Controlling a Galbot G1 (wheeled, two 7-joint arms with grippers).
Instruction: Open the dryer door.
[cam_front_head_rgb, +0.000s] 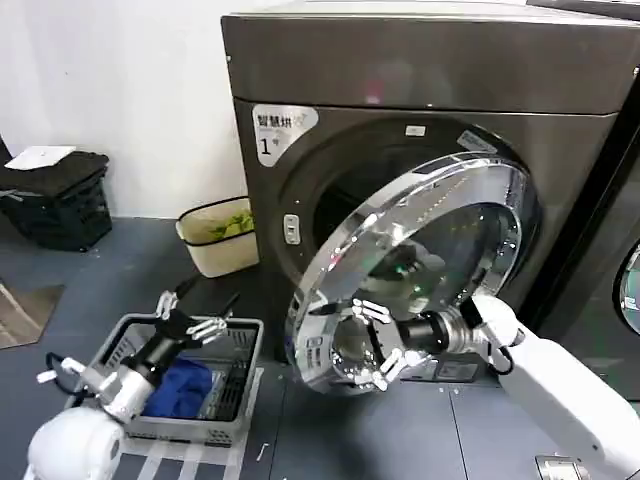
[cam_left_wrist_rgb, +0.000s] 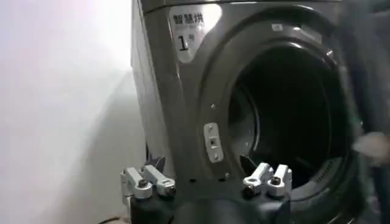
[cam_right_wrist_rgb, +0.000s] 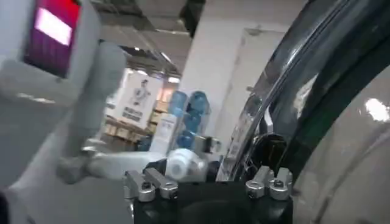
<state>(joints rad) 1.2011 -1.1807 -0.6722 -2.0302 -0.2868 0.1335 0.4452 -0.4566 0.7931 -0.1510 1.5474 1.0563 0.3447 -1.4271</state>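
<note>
1. The dryer (cam_front_head_rgb: 420, 70), the big grey-brown box with the white "1" sticker (cam_front_head_rgb: 272, 135), stands straight ahead of me; its drum mouth (cam_left_wrist_rgb: 292, 115) already shows dark and uncovered in my left wrist view.
2. The dryer door (cam_front_head_rgb: 430, 260) hangs partly swung out, hinged on the side to my right, its chrome rim tilted toward me. I judge the job well along but not finished, so the sweep should follow the hinge's arc, not a straight pull.
3. My right pincer (cam_front_head_rgb: 378, 345) sits at the door's lower free edge, fingers spread open around the rim rather than clamped (a hooking contact, as far as I can judge). I'd keep the pressure gentle and square to the rim so it doesn't slip off the chrome.
4. My left pincer (cam_front_head_rgb: 192, 318) hovers open above the laundry basket (cam_front_head_rgb: 130, 345), well clear of the door's path; it should move on to the door's free edge.
</note>
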